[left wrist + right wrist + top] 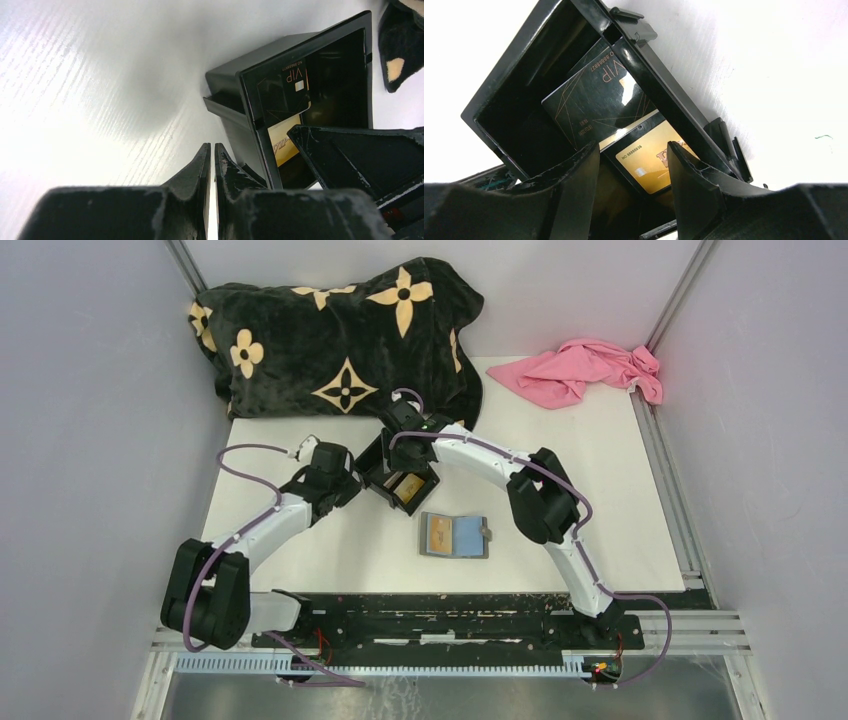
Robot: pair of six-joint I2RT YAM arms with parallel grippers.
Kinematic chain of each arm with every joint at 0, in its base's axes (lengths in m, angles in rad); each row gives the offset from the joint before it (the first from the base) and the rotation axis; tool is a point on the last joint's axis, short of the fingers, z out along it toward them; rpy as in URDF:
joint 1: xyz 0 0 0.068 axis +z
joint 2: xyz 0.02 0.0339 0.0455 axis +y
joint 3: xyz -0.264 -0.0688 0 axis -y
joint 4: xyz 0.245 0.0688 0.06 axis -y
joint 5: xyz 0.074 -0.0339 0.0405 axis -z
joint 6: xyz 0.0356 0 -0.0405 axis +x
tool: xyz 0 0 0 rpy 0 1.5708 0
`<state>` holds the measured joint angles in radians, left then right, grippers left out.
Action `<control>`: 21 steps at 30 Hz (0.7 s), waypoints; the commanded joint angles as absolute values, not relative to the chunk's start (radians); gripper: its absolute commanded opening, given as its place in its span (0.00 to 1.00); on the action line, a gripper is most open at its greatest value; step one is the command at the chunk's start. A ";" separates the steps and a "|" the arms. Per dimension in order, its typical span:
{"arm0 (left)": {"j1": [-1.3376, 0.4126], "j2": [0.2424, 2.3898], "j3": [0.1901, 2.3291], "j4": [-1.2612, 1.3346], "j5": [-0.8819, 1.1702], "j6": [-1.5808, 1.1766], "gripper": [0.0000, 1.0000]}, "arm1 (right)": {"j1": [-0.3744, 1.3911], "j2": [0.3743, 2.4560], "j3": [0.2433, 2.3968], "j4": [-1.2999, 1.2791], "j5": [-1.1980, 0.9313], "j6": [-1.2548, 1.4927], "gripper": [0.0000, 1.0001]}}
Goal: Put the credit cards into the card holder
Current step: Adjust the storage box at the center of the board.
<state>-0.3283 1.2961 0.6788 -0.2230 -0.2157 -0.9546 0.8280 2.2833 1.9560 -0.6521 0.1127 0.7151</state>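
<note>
**A:** What was on the white table [620,500]?

**B:** The biggest thing was a black blanket [340,330] with tan flower shapes, bunched along the far left edge. A pink cloth [580,370] lay crumpled at the far right corner.

**A:** And the containers?

**B:** A black box [524,75] sat near the middle and looked tilted, its open side facing both wrist cameras. At least three of the credit cards were inside. A black card [594,100] marked VIP leaned against the back, and a gold card [649,160] sat just below it.

**A:** Where was the card holder?

**B:** The card holder [468,537] lay open and flat, a little nearer the arm bases than the box and apart from it. A tan card [438,532] showed in its left half.

**A:** What about the grippers?

**B:** The right gripper [633,147] hung at the box mouth with its fingers spread apart over the gold card, holding nothing. The left gripper [212,165] was beside the box's outer wall. Its fingers were drawn together to a thin slit with nothing between them.
</note>
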 commanded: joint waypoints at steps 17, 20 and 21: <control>-0.304 1.442 0.895 -0.217 -0.386 -0.867 0.15 | 0.700 2.206 1.905 -0.598 -0.034 0.821 0.61; -0.294 1.479 0.913 -0.177 -0.349 -0.850 0.16 | 0.686 2.206 1.889 -0.581 -0.058 0.829 0.61; -0.292 1.487 0.918 -0.159 -0.332 -0.844 0.16 | 0.682 2.204 1.882 -0.574 -0.068 0.831 0.61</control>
<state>-0.3054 1.4555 0.8665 -0.2363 -0.3397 -0.9157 0.6846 2.2734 1.8973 -0.6319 -0.0219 0.8047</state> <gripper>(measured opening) 0.154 0.605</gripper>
